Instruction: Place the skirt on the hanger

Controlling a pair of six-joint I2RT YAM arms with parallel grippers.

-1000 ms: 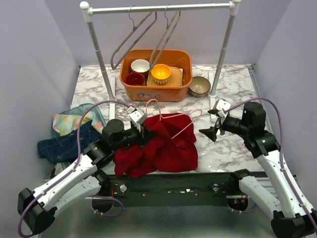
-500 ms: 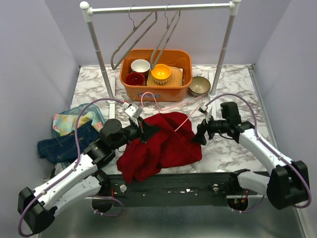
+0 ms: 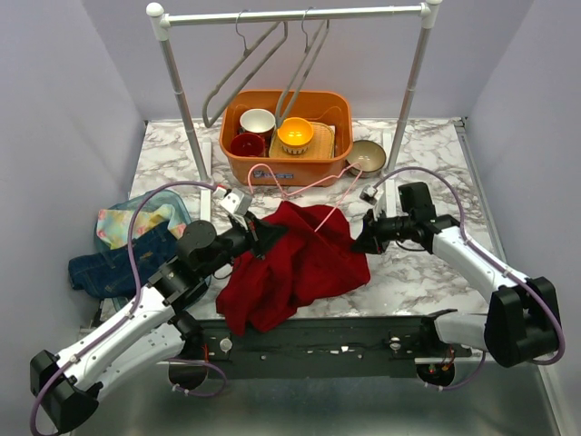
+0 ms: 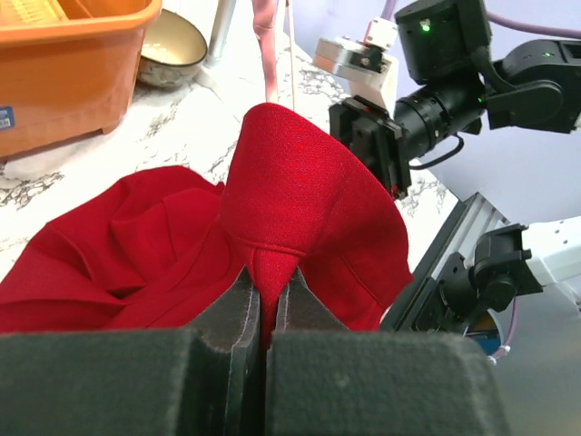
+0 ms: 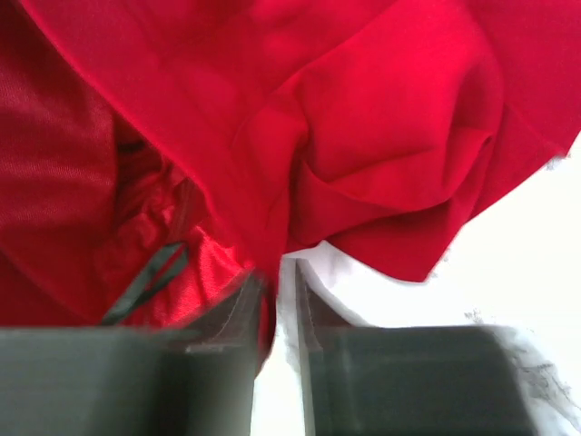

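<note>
The red skirt (image 3: 300, 268) lies bunched on the marble table, with one fold raised. My left gripper (image 3: 270, 232) is shut on that raised fold (image 4: 300, 191), fabric pinched between its fingertips (image 4: 270, 282). A thin pink hanger (image 3: 318, 186) rises from the skirt's top toward the orange basin, and it also shows in the left wrist view (image 4: 270, 54). My right gripper (image 3: 357, 243) is at the skirt's right edge. Its jaws (image 5: 280, 272) stand narrowly apart, with the skirt's hem (image 5: 363, 118) between them against the left finger and a slit of table still showing.
An orange basin (image 3: 286, 168) holding bowls stands behind the skirt, under a white rack (image 3: 290, 14) with grey hangers. A patterned bowl (image 3: 368, 156) sits beside the basin by the rack's right post. Jeans and a patterned cloth (image 3: 118, 263) lie at the left.
My right arm swung left to the skirt's edge and its jaws narrowed from wide open. My left gripper lifted the skirt fold up and back, and the pink hanger shifted with it.
</note>
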